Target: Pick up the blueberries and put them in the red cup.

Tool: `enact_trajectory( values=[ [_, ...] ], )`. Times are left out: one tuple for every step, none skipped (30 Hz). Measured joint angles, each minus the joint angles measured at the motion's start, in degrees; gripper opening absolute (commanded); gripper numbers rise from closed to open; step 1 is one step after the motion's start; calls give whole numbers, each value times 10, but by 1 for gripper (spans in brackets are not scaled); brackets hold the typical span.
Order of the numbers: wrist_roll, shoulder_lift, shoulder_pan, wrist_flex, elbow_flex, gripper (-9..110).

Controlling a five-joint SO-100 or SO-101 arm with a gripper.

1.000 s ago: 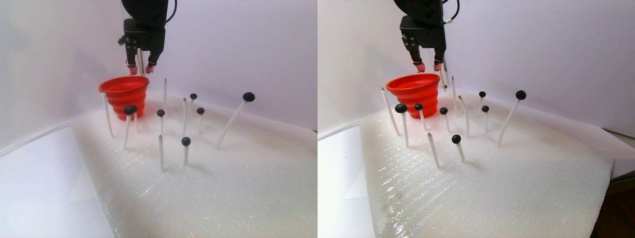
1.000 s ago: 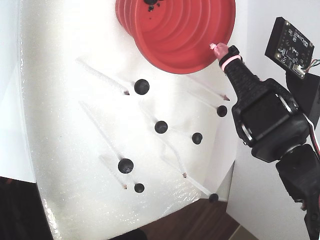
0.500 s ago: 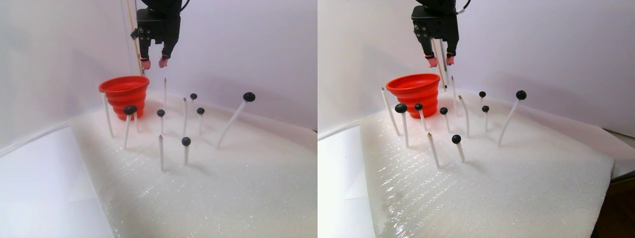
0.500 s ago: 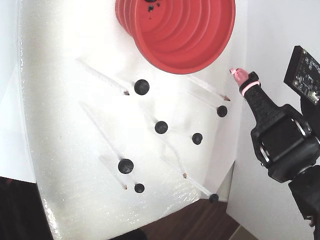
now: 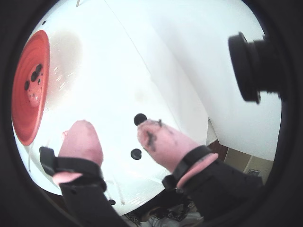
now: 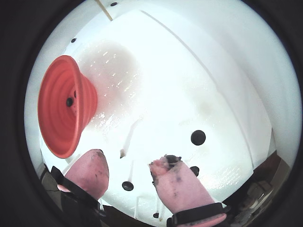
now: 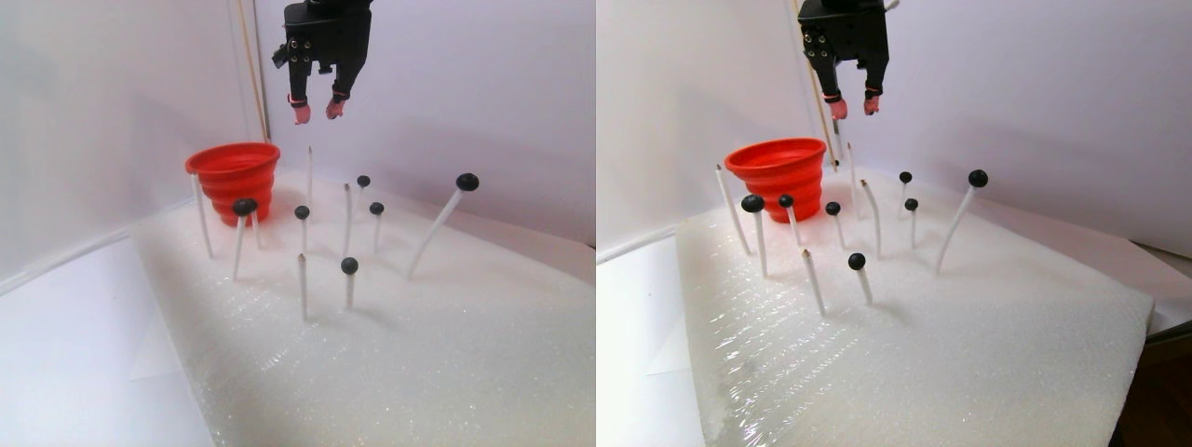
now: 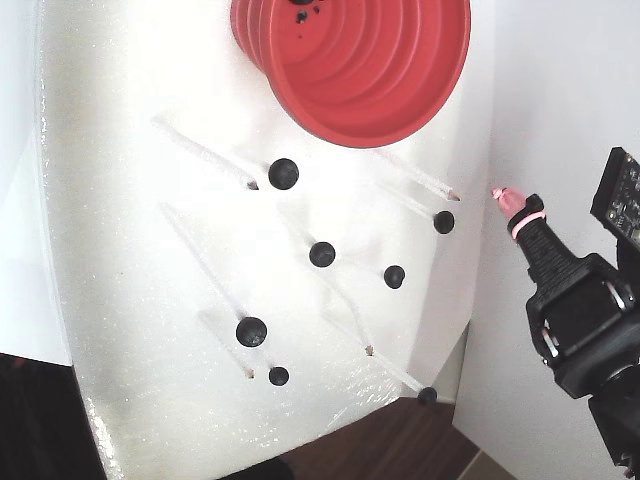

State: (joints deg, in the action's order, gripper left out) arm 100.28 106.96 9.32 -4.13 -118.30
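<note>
In the fixed view the red cup [image 8: 352,70] is cut off by the top edge, so its far rim and part of its floor are out of sight. The dark bits on that floor are too small to tell apart. The arm [image 8: 590,340] runs off the right and bottom edges. In a wrist view a pink fingertip [image 6: 177,182] hides part of one ball [image 6: 194,170]. Both wrist views are ringed by a black lens border.

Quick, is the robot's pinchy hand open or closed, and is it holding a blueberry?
Gripper: open, its pink fingertips apart with nothing between them. It hangs up in the air, off to one side of the red cup.
</note>
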Motion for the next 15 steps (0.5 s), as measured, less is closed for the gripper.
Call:
enact_trajectory(
  values=[
    [0, 0, 4, 0, -4, 17],
    [0, 0, 9, 0, -6, 17],
    [0, 0, 12, 0, -8, 17],
    [0, 0, 17, 0, -11, 17],
    [0, 0, 19, 0, -13, 17],
    [0, 0, 22, 0, -15, 17],
    [0, 0, 25, 0, -15, 17],
    [0, 0, 27, 0, -15, 17],
    [0, 0, 30, 0, -15, 17],
    [0, 0, 33, 0, -15, 17],
    [-2, 0, 36, 0, -16, 17],
    [-4, 1, 38, 0, -20, 17],
    [-7, 4, 40, 0, -25, 17],
    [-8, 6, 42, 0, -29, 17],
    [-10, 10, 44, 0, -31, 17]
  ],
)
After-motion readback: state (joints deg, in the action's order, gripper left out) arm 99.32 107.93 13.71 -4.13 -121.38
